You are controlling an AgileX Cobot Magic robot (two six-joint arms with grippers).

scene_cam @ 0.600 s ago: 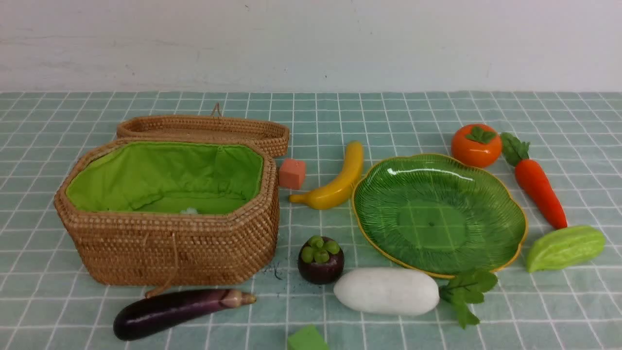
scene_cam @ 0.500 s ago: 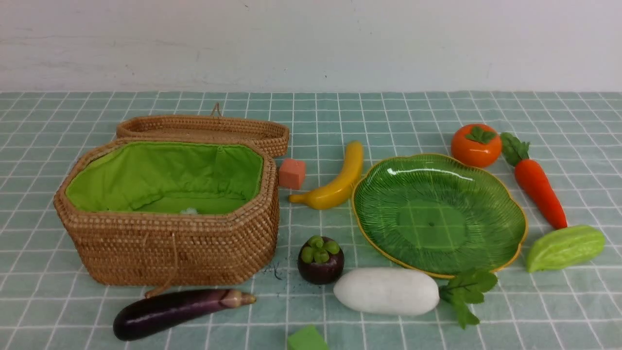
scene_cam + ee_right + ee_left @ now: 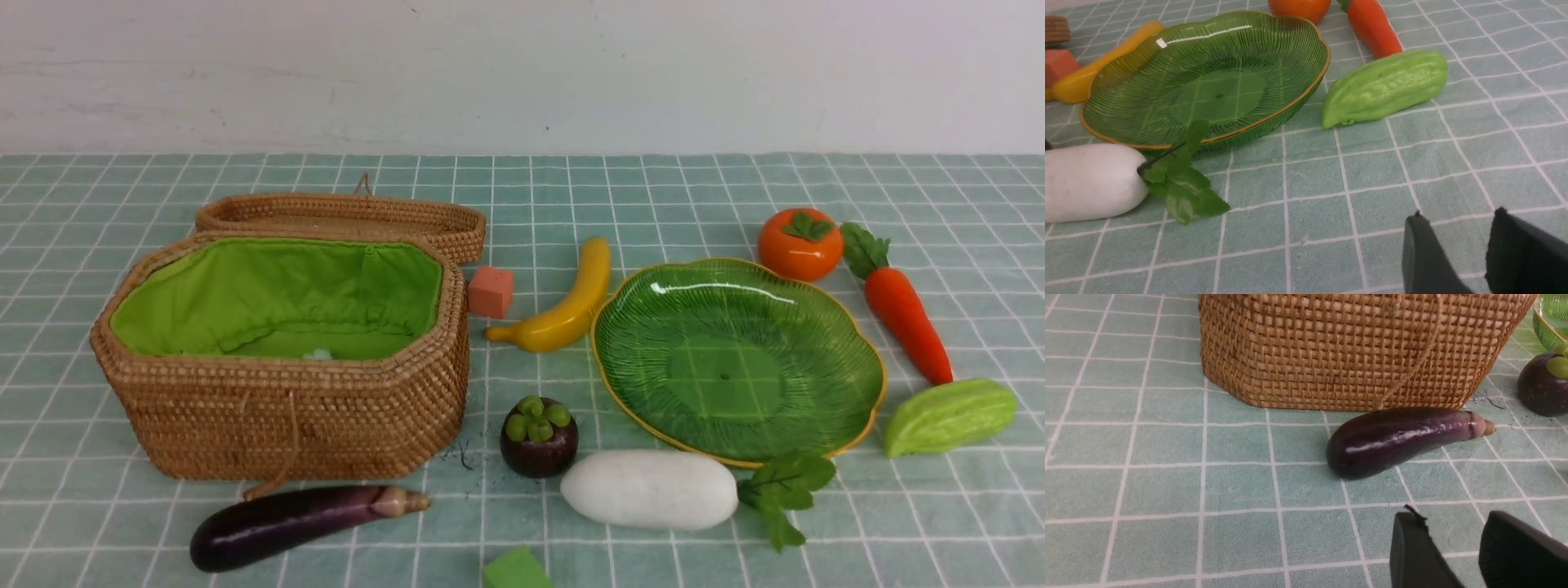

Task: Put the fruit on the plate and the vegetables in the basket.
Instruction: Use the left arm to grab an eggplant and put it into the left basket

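Observation:
The wicker basket [image 3: 286,408] with green lining stands open at the left, and the eggplant [image 3: 294,523] lies in front of it. The green plate [image 3: 849,343] sits empty at the right. Around it lie the banana [image 3: 571,306], mangosteen [image 3: 539,437], white radish [image 3: 649,488], persimmon [image 3: 800,243], carrot [image 3: 902,310] and light green gourd [image 3: 951,415]. My left gripper [image 3: 1453,522] hangs open and empty over the cloth, short of the eggplant [image 3: 1396,439]. My right gripper [image 3: 1457,222] is open and empty too, near the gourd [image 3: 1384,87] and plate [image 3: 1298,98]. Neither arm appears in the front view.
The basket's lid [image 3: 343,216] lies behind the basket. A pink cube [image 3: 491,291] sits between basket and banana, and a green cube [image 3: 514,569] sits at the front edge. A white wall closes the far side of the checked cloth.

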